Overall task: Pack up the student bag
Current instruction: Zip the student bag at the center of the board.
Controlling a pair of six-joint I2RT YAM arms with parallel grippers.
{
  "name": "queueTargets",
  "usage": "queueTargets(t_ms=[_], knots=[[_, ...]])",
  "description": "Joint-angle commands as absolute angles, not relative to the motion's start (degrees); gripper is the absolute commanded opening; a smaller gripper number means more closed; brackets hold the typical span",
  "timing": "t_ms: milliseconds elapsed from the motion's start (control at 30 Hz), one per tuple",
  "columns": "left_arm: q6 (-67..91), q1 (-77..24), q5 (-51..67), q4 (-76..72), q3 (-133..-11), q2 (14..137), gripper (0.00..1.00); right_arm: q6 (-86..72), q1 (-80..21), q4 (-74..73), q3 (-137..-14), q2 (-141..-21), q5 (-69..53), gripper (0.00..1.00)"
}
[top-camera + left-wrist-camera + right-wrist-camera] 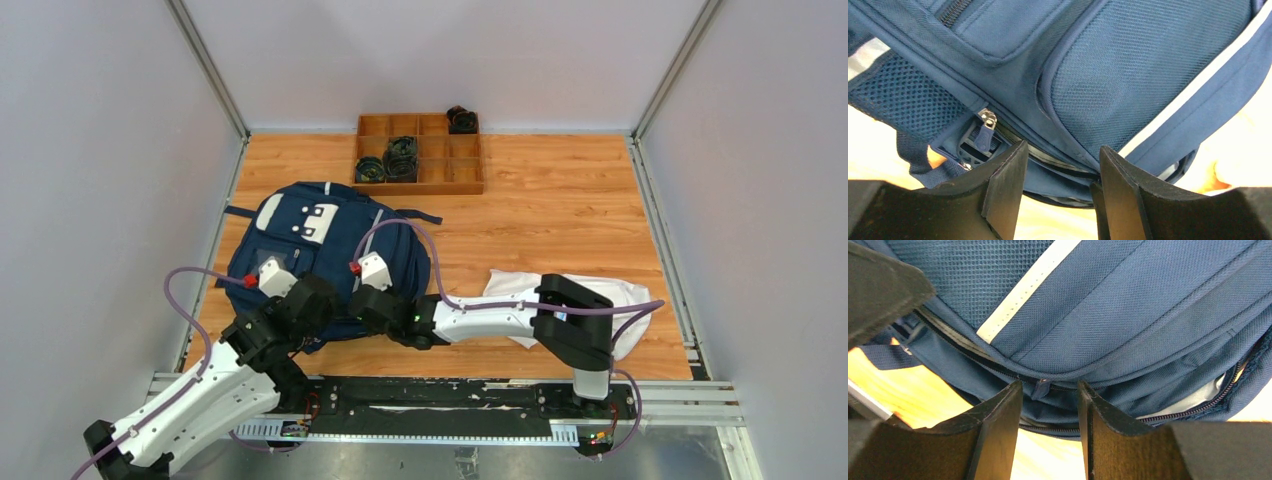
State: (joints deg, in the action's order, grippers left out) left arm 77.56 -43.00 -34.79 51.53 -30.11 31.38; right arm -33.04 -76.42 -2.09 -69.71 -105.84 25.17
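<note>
- Top external view puts the student bag flat on the left half of the tabletop, patch side up, with both arms at its near edge.
- The left pincer is spread and grips nothing. The bag's zipped rim lies just beyond its gap, and the zipper pull sits off to one side.
- The right pincer is also spread and empty, with a small slider in its gap.
- Closing now could pinch loose fabric rather than a pull, so the bag would drag instead of unzipping.
- The wrists sit close together, so a sideways tug risks a knock.
- The right arm could snag the white garment beneath it.
</note>
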Motion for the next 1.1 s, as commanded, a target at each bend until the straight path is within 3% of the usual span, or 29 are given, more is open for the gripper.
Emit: queueTargets(t_ms=[0,133,300,500,1067], knots=[[75.01,-40.57,-34.96,50.13,-31.12,32.38,0.58,-32.86,-77.43,-3.02,-71.72,-108.65,30.90,0.48],[73.39,-38.50,-32.91,46.69,-29.83,32.62,0.56,-33.81,-77.43,-4.12,-72.13,-108.85,33.43,0.38],[69.46,-36.78,-30.89,43.29,-30.58,34.97,0.41,-30.83,-77.43,-3.55,-71.67,-108.01,32.04,0.00],[66.12,-33.39,-28.00,43.81,-32.34,38.25,0.00,-22.94,-77.41,-0.44,-68.53,-104.03,28.23,0.00],[54.44,-20.57,-21.51,44.21,-33.70,36.59,0.00,-8.47,-67.83,0.27,-62.15,-97.32,21.66,0.00]])
